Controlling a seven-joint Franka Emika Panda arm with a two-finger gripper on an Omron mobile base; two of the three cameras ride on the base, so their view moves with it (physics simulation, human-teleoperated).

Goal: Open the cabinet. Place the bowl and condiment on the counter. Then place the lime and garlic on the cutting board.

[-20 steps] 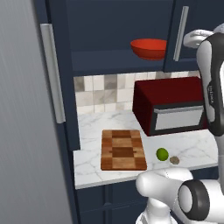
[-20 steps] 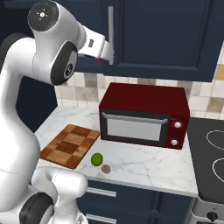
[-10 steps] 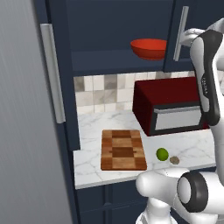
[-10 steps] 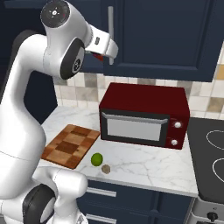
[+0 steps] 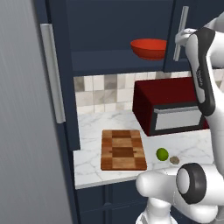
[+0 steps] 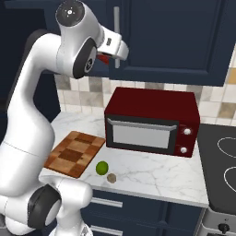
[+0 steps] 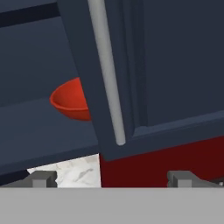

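The cabinet (image 5: 109,35) has its left door (image 5: 65,87) swung open; the right door (image 7: 175,65) looks shut. On the shelf inside sits the red bowl (image 5: 149,48) (image 7: 70,103), half hidden by the right door in the hand view. My gripper (image 5: 183,38) (image 6: 120,50) (image 7: 113,179) is open and empty, close in front of the right door's silver handle (image 7: 105,74) (image 6: 116,34). On the counter (image 5: 92,131) lie the cutting board (image 5: 123,149) (image 6: 73,153), the lime (image 5: 162,153) (image 6: 102,168) and the garlic (image 5: 174,160) (image 6: 111,177). The condiment is out of view.
A dark red microwave (image 5: 170,111) (image 6: 152,122) stands on the counter right of the board, under the cabinet. A stove top (image 6: 221,161) lies at the far right. A tall grey panel (image 5: 22,109) rises at the far left beside the open door.
My hand has moved forward toward the right door's handle and now sits closer to it. The jaws stayed open; the bowl, lime and garlic have not moved.
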